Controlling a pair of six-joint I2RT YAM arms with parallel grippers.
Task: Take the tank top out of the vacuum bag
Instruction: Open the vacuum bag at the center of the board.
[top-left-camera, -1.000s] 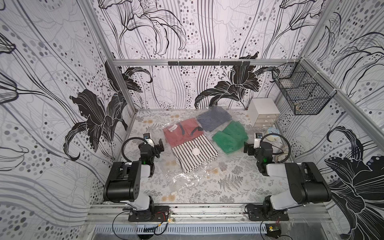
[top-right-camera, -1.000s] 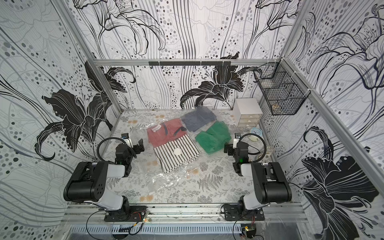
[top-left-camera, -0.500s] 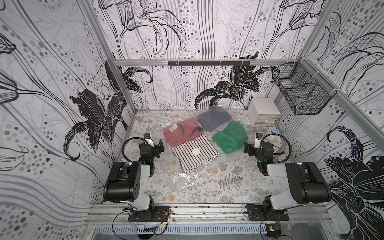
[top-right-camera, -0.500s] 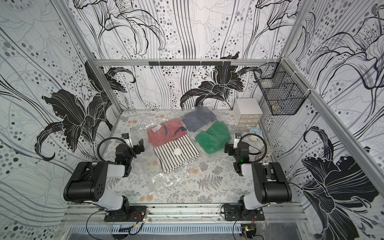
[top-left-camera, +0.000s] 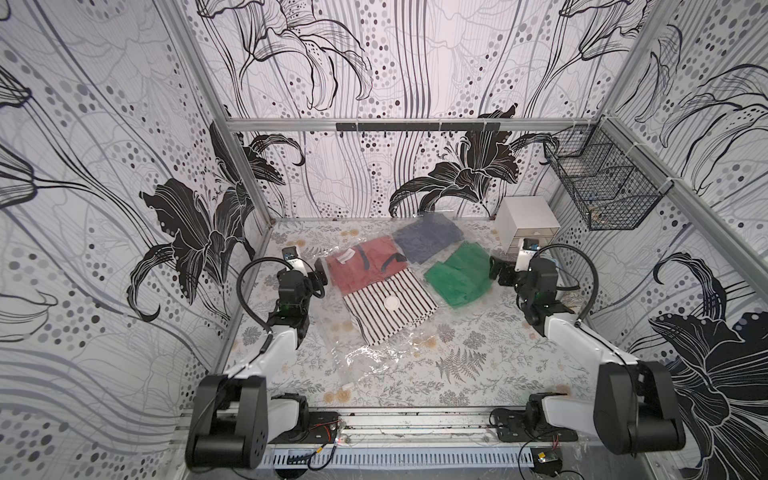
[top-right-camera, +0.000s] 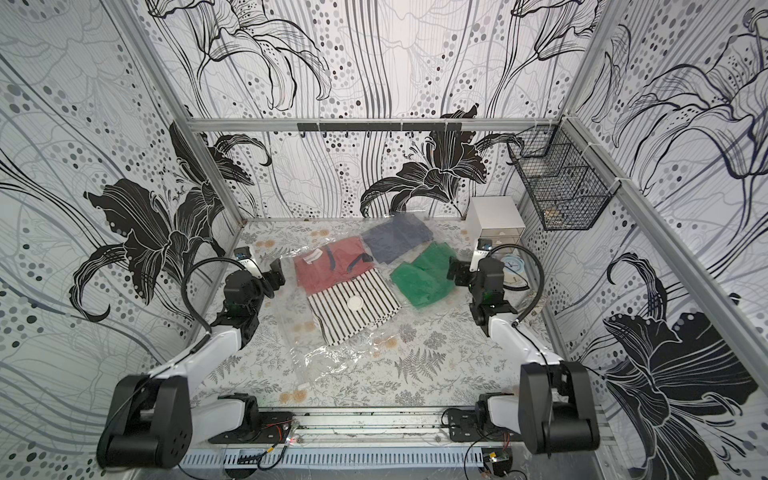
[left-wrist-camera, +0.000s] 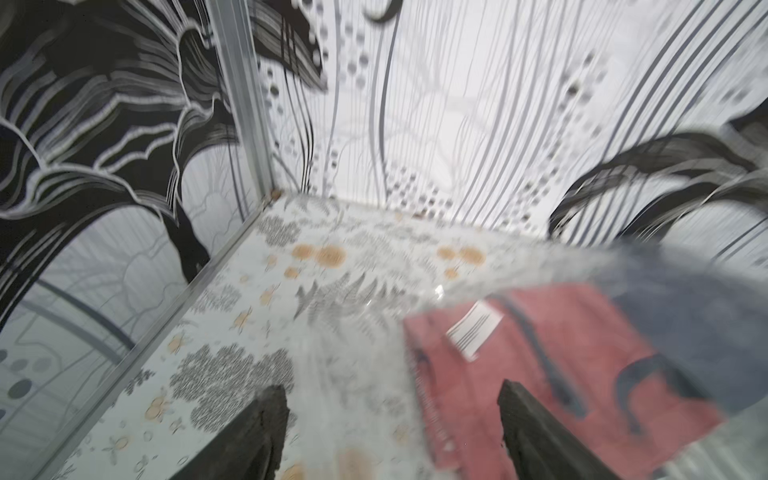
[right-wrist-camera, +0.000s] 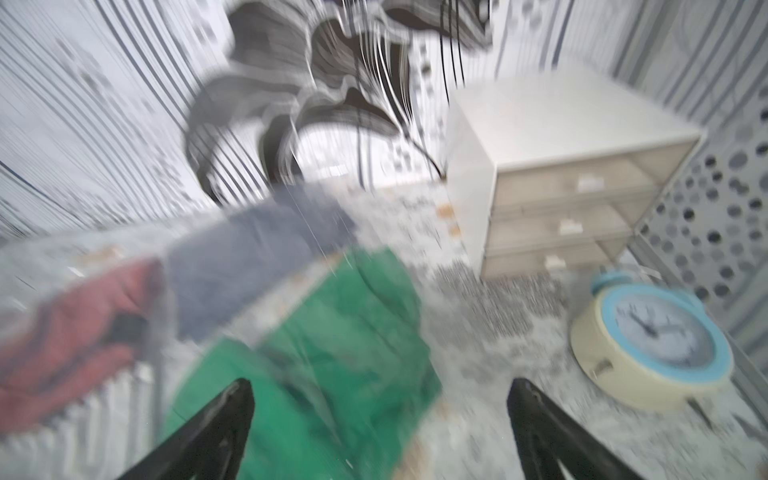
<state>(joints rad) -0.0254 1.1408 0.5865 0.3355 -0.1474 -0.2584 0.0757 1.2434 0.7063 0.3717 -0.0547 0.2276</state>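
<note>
Since the earlier frames my two arms have risen in both top views, and the vacuum bag (top-left-camera: 374, 357) lies where it lay, flat on the middle of the tabletop (top-left-camera: 478, 374). Four folded clothes are inside it: a red one (top-left-camera: 361, 270), a striped one (top-left-camera: 374, 322) under the white valve disc (top-left-camera: 391, 302), a grey-blue one (top-left-camera: 428, 241) and a green one (top-left-camera: 457, 280). Which is the tank top I cannot tell. My left pincer (left-wrist-camera: 390, 386) is released, with nothing between its fingers, near the red one. My right pincer (right-wrist-camera: 381, 382) is also released and empty, near the green one. Both wrist views are blurred. A white drawer box (top-left-camera: 528, 216) and an alarm clock (right-wrist-camera: 652, 345) stand at my right.
</note>
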